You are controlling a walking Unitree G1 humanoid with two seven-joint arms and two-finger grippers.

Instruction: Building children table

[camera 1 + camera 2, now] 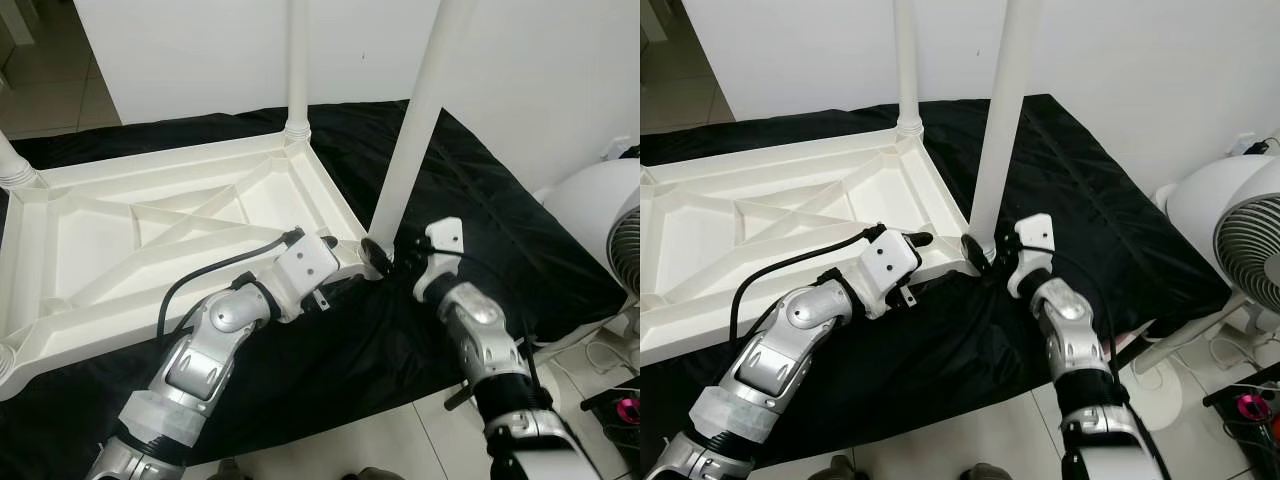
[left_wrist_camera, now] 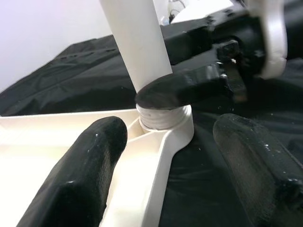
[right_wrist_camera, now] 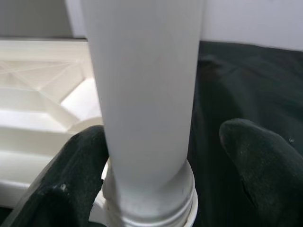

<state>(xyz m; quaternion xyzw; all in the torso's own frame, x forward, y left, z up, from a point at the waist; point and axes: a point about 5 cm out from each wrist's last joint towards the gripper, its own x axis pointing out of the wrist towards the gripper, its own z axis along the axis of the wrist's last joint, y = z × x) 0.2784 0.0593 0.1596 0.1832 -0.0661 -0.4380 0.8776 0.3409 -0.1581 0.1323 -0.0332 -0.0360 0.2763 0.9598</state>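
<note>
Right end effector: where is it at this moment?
In the left eye view the right end effector sits at the base of the near table leg, at the upside-down tabletop's right front corner.

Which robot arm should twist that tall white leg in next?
Probably the right. The right gripper already straddles the base of the tall white plastic leg, while the open left gripper sits beside the upturned white tabletop's corner socket.

Black sheet [image 1: 500, 240] spread over a table on the tiled floor [image 1: 380, 445], white fan [image 1: 1240, 240] off its right edge (cables [image 1: 605, 355] underneath), white wall [image 1: 540, 80] behind.
</note>
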